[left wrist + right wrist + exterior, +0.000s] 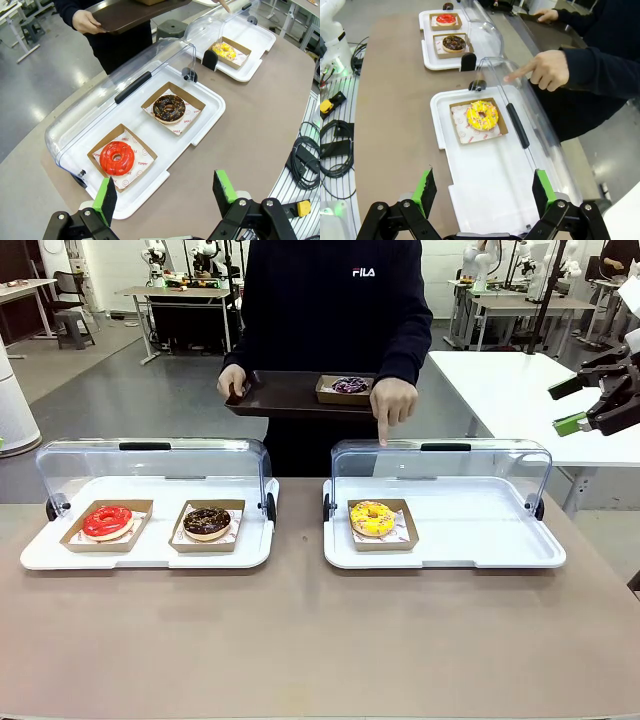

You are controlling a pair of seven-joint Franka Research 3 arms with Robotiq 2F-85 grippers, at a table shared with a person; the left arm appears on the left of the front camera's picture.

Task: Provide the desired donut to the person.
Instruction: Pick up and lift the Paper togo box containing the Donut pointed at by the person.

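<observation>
Step in hand: selection. The person [330,310] points one hand [392,405] at the yellow donut [372,518], which lies boxed at the left of the right tray [450,550].

The right gripper [568,406] hovers with fingers apart, well right of the donut and above it. The left gripper [165,192] also has its fingers apart.

Next move: probably bring the right gripper left and down over the box, then close on it.

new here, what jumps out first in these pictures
The person's hand points a finger down at the raised clear lid behind the yellow sprinkled donut in the right white tray. A red donut and a chocolate donut sit in the left tray. The person also holds a brown tray with a purple-frosted donut.
</observation>
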